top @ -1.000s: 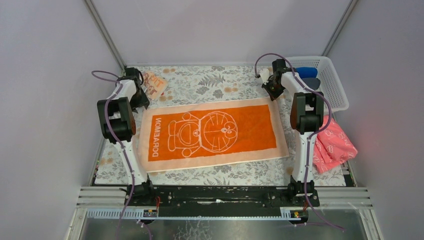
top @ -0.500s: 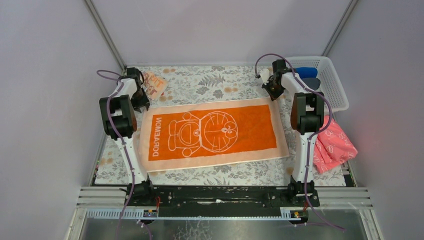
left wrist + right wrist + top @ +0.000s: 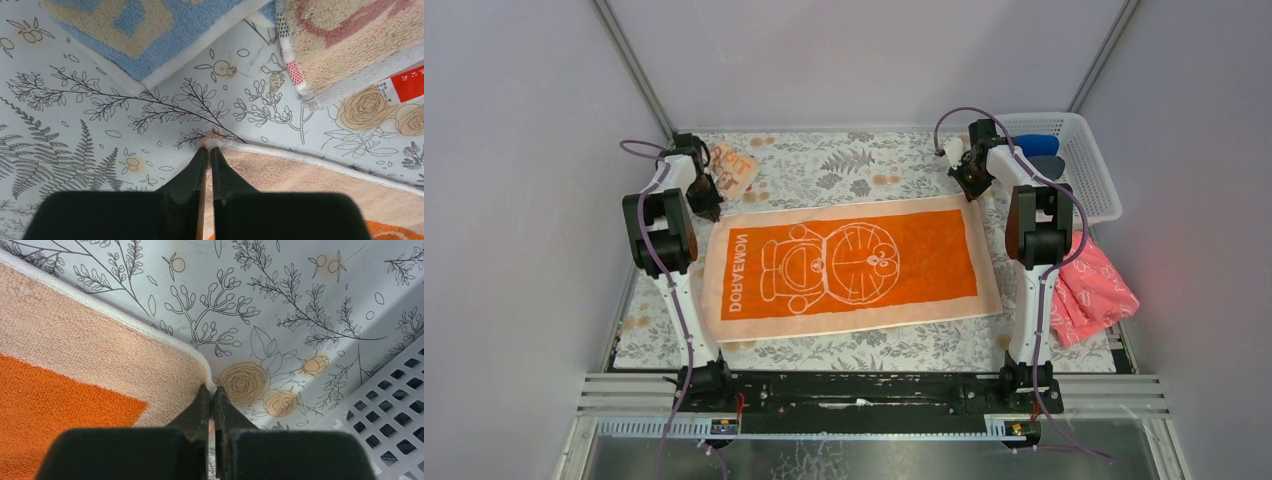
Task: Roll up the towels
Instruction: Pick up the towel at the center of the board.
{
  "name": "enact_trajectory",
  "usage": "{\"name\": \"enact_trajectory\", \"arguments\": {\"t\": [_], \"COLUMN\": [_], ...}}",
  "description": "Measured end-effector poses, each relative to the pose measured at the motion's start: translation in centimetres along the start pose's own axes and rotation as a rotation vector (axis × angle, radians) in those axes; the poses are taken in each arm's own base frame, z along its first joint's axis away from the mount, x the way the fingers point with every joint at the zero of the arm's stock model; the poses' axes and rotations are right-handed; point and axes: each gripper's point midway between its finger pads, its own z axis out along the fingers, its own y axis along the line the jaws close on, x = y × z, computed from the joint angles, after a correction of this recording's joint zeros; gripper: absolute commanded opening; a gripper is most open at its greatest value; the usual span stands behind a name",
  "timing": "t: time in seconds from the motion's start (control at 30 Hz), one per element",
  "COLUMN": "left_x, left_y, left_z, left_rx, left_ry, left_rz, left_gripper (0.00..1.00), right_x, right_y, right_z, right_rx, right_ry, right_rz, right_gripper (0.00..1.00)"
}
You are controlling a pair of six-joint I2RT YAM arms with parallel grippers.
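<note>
An orange towel (image 3: 849,265) with a peach border and a white cartoon outline lies spread flat across the table. My left gripper (image 3: 708,208) is shut on its far left corner, with the corner pinched between the fingertips in the left wrist view (image 3: 210,149). My right gripper (image 3: 972,190) is shut on the far right corner, also pinched in the right wrist view (image 3: 212,390). A pale peach towel with orange lettering (image 3: 732,170) lies folded at the far left, just beyond my left gripper. It also shows in the left wrist view (image 3: 350,45).
A white basket (image 3: 1094,160) at the far right holds a blue roll (image 3: 1034,145) and a dark grey roll (image 3: 1046,165). A pink cloth (image 3: 1092,285) lies at the right table edge. A blue and beige cloth (image 3: 150,30) lies beyond my left gripper.
My left arm has shifted a little to the right and nearer, with the towel's far left corner in its gripper. The right arm and the towel's right side have not moved.
</note>
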Motion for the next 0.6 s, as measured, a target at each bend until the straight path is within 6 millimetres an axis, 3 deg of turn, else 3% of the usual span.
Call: {"name": "enact_trajectory", "arguments": {"t": [0.33,0.6], "left_x": [-0.9,-6.3], "left_y": [-0.1,-2.4], "left_z": [-0.5,-4.1], "left_rx": [0.011,0.101], "left_ry": [-0.026,-0.18], "left_rz": [-0.002,0.002], "left_gripper": [0.0,0.0], "right_x": [-0.3,-3.5], "right_y": [-1.2,-4.9], "right_z": [-0.4,-3.9], "right_rx": [0.062,0.222], "right_ry": [-0.002,-0.112], "right_rz": [0.035,0.041], "right_gripper": [0.0,0.0]}}
